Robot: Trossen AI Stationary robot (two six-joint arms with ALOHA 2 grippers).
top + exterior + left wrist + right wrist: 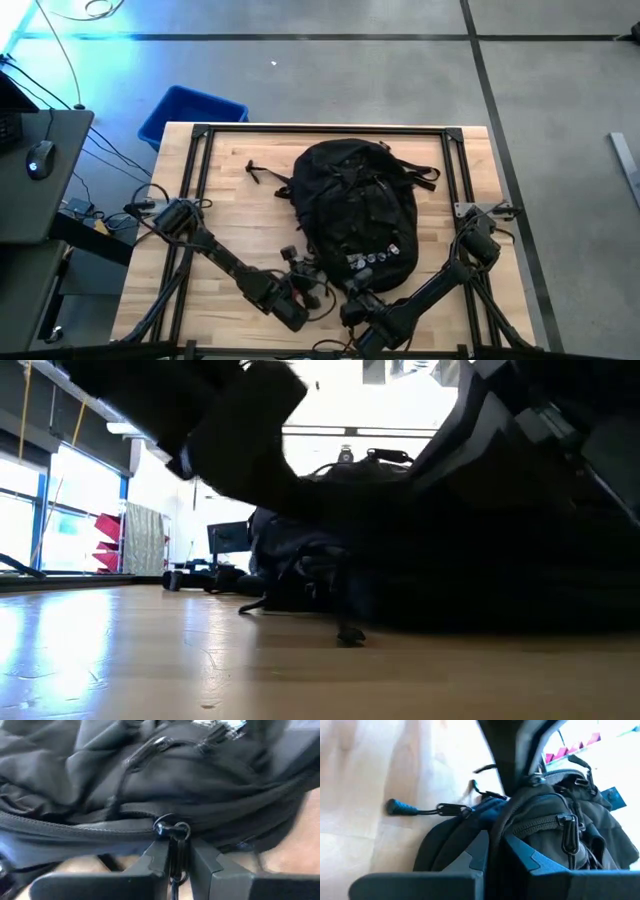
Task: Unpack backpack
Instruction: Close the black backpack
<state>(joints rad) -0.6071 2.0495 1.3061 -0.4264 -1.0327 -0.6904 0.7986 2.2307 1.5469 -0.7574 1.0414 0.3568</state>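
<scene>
The black backpack (355, 200) lies flat in the middle of the wooden table, its row of small pins (375, 257) toward the near end. Both grippers are at that near end. My left gripper (308, 287) comes in from the left and is shut on a zipper pull (175, 845) at the bag's edge. My right gripper (353, 297) comes in from the right and is shut on black backpack fabric (496, 827). A second zipper pull (400, 807) with a grey-blue tip lies loose on the wood beside the bag. My left gripper pinches the thin black cord of the zipper pull (175, 851) between its two fingers, just behind the metal ring (172, 828) on the slider. The fingers slant down toward the bag and lie along the cord. The bag stays on the table. My right gripper pinches a narrow black band or fold of the backpack (498, 837) between its two fingers, at the bag's near end. Whether it is a strap or a fabric edge, I cannot tell. The fingers slant down toward the bag, and the bag's body rests on the table.
A black strap (265, 172) trails from the bag toward the table's left. Black frame rails (320, 130) run along the far edge and both sides. A blue bin (195, 112) stands on the floor past the far left corner. Bare wood lies left of the bag.
</scene>
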